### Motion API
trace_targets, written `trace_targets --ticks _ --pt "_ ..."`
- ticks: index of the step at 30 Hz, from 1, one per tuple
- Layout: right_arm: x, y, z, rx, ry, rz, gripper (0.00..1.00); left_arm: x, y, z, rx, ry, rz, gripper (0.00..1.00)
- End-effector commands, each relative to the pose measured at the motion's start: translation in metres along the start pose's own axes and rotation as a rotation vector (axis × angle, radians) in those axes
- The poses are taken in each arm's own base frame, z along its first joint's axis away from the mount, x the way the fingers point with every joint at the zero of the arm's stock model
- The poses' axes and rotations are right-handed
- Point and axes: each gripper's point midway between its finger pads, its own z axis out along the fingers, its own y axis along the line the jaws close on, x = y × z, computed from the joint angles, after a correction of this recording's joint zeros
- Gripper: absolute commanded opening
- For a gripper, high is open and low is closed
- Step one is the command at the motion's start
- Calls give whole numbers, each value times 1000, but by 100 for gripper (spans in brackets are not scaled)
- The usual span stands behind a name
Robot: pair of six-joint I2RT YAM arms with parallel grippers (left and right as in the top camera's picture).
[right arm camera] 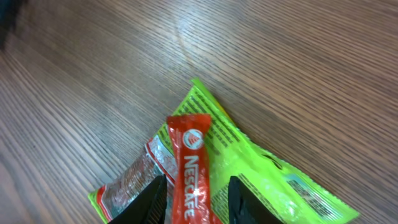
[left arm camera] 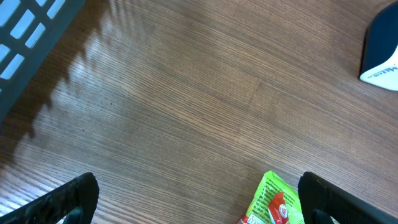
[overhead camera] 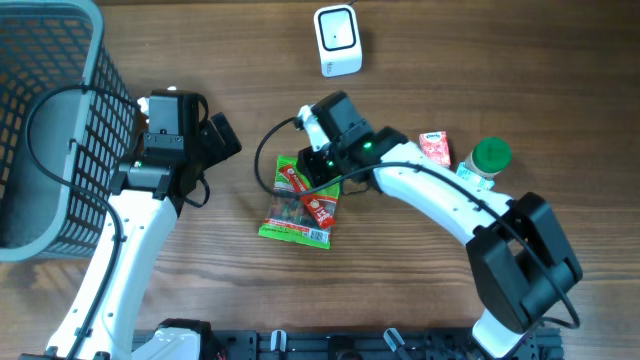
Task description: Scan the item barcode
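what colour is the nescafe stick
Nescafe stick is red with white lettering, clearest in the right wrist view.

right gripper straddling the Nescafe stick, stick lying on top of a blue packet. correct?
One thing is off: the packet under the Nescafe stick is green, not blue, as the right wrist view shows. The rest holds: the right gripper has a finger on either side of the stick, and the stick lies on top of the packet.

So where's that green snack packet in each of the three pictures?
Overhead: the green packet lies at centre.
Left wrist: only its corner shows, at the bottom edge, right of middle.
Right wrist: lower middle, running off the bottom.
Shared landmark: the red Nescafé stick lying on it.
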Motion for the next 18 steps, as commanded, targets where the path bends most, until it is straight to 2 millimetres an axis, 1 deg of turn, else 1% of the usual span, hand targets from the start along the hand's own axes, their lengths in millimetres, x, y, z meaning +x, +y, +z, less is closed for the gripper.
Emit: trace_targets --ticks 1,5,6,10,13,14,15,16,17,18 --pt "1 -3 16 68 3 -39 33 -4 2 -1 -8 -12 -5 100" --pt "12 3 36 59 35 -56 33 -4 2 -1 -8 -12 -5 100" --pt "18 5 42 57 51 -61 33 -4 2 -1 -8 -12 -5 100" --pt "28 3 54 61 84 -62 34 -4 2 -1 -8 -12 -5 100" --pt "29 3 55 62 86 -62 25 -4 2 -1 -8 -12 -5 100" --pt "27 4 54 60 82 -63 16 -4 2 -1 -8 -12 -5 100" --pt "25 4 52 61 76 -62 14 -4 2 -1 -8 -12 -5 100" --pt "20 3 47 61 62 -60 9 -4 2 -1 -8 -12 -5 100" --pt "15 2 41 62 47 -56 7 -4 2 -1 -8 -12 -5 100" --pt "6 1 29 65 20 -49 6 -4 2 -1 -8 -12 -5 100"
